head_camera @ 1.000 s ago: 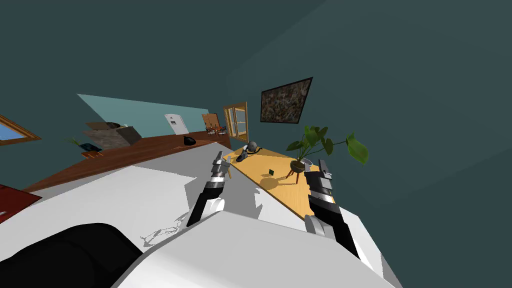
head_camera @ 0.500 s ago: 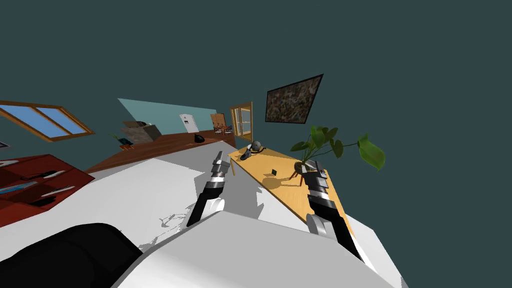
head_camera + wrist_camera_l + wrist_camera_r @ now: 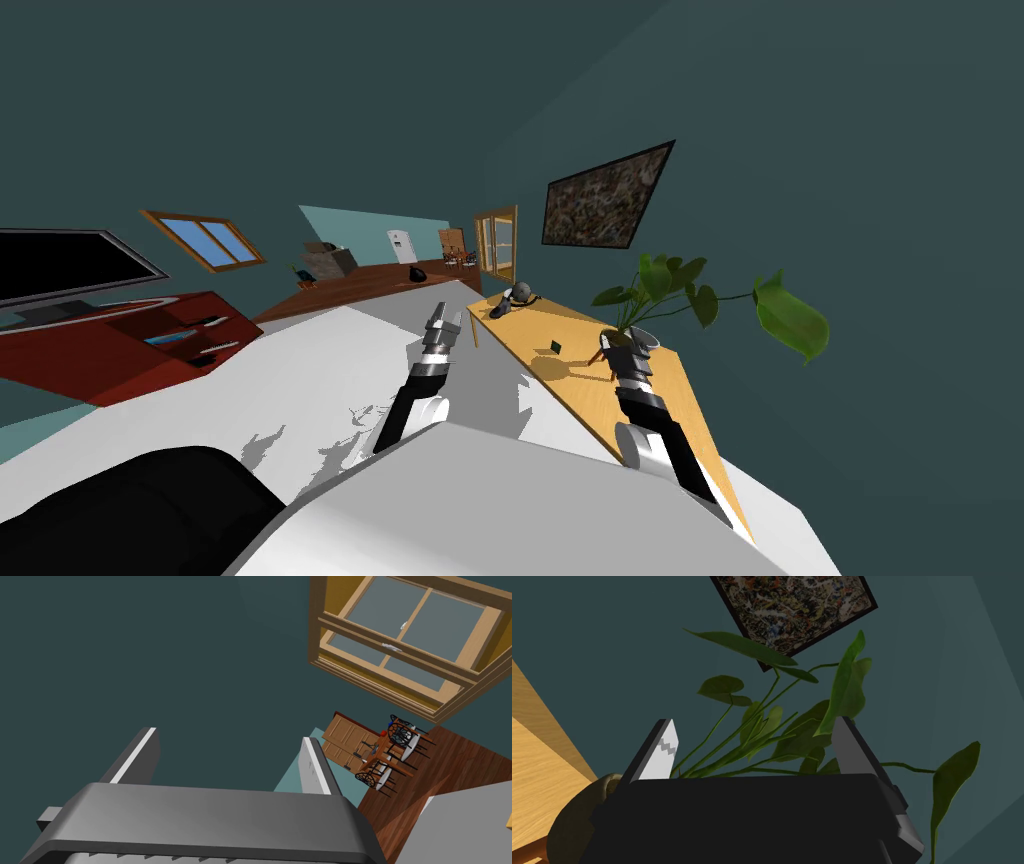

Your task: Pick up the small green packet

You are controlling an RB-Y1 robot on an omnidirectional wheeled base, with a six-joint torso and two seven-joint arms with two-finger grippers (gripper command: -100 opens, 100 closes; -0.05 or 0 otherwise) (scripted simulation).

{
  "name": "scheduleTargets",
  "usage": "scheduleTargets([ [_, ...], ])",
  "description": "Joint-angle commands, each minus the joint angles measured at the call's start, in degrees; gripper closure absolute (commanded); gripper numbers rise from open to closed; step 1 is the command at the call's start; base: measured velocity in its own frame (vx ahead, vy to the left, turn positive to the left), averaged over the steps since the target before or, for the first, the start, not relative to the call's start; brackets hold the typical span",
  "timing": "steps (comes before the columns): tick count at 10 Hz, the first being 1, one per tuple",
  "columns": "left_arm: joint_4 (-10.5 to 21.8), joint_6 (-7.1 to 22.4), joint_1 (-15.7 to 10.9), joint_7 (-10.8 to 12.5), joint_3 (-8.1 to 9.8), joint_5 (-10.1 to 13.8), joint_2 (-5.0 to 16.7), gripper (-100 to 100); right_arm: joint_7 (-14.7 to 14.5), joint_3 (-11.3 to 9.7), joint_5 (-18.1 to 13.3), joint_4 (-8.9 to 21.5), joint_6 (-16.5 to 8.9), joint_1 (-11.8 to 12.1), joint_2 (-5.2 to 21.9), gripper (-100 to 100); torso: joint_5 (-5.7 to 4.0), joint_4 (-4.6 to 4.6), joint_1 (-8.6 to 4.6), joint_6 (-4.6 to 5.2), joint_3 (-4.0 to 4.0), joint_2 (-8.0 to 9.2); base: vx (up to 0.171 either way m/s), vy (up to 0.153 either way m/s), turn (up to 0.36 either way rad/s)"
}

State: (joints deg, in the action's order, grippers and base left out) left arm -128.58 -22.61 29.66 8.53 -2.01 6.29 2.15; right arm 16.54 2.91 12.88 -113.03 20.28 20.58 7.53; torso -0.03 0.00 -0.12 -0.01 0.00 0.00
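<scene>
My right gripper [image 3: 752, 726], open, is at the plant pot [image 3: 577, 811]; the green packet [image 3: 555, 347] lies apart beside it, indistinct; left gripper [image 3: 227, 738] open.

Both arms stretched forward side by side, dark forearms with grey wrist bands angled upward, left tool [image 3: 441, 314] pointing up and ahead, its two blade fingers standing apart, right tool [image 3: 630, 345] well to its side, fingers likewise spread wide
</scene>
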Motion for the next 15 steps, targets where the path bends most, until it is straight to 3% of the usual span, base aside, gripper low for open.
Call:
scheduleTargets([
  [1,0.0,0.0,0.0,0.0,0.00,0.0,0.0,0,1.4,0.4,1.1,2.5,0.1,-0.6,0.6,-100,0.00,0.00,0.00,0.00,0.00,0.00,-0.006,-0.013,0.077],
  [3,0.0,0.0,0.0,0.0,0.00,0.0,0.0,0,3.1,1.1,2.7,4.9,-0.3,-1.5,1.1,-100,0.01,-0.01,0.07,0.01,-0.02,-0.02,-0.003,-0.001,0.103],
  [5,0.0,0.0,0.0,0.0,0.00,0.0,0.0,0,6.6,2.4,6.1,9.1,-0.8,-3.4,1.9,-100,0.02,-0.01,0.10,0.01,-0.03,-0.04,-0.001,0.005,0.194],
  [12,0.0,0.0,0.0,0.0,0.00,0.0,0.0,0,12.7,4.7,11.2,18.5,-1.6,-6.2,2.5,-100,0.03,-0.02,0.16,0.02,-0.04,-0.07,0.005,0.008,0.109],
  [15,0.0,0.0,0.0,0.0,0.00,0.0,0.0,0,18.3,7.1,16.3,25.9,-2.1,-9.0,2.8,-100,0.03,-0.03,0.15,0.02,-0.08,-0.13,0.021,0.014,0.210],
])
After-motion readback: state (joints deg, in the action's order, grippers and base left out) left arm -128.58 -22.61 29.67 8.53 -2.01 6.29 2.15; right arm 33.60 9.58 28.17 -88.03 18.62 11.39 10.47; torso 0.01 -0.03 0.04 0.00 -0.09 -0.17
